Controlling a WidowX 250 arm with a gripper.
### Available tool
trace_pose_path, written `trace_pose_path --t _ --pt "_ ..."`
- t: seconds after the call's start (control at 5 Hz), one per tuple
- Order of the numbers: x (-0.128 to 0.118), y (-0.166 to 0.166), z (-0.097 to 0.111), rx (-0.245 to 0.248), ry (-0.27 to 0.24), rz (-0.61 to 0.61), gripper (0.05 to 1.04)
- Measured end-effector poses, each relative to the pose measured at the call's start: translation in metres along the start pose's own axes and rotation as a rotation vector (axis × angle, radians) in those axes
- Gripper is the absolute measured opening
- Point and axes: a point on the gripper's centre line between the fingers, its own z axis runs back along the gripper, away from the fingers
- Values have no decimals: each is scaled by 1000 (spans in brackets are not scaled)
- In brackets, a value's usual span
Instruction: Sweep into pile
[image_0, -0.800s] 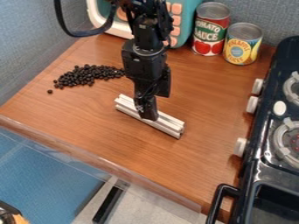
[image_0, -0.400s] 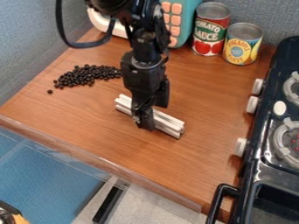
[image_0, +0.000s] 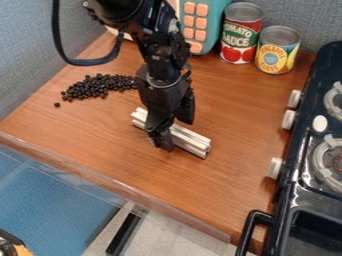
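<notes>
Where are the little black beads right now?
In the camera view, the black beads lie at the table's upper left, just left of the tool.

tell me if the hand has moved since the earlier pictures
Yes. The hand has shifted toward the counter's front edge, which is fixed in this view; its lower end now extends past the near side of the white bar.

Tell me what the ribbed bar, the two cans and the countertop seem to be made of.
Ribbed bar: probably aluminium with a satin finish, given its pale silvery grooves.
Red can and yellow can: likely tinned steel, with bare grey metal lids above printed labels.
Countertop: brown wood grain with a slight sheen, either varnished wood or wood-look laminate.
</notes>
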Motion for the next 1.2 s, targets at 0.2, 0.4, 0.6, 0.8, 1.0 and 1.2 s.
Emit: trace_pose_path --t 0.2,0.4,0.6,0.8,1.0,1.2 --pt "3 -5 -2 -40 -15 -33 658" --pt "5 -5 -8 -26 -21 -35 395" --pt "9 -16 0 -29 6 -25 388" --pt "15 -30 11 -41 49 -41 388" --pt "28 -53 34 -76 80 -127 388" --pt "51 -68 37 -80 71 -225 388"
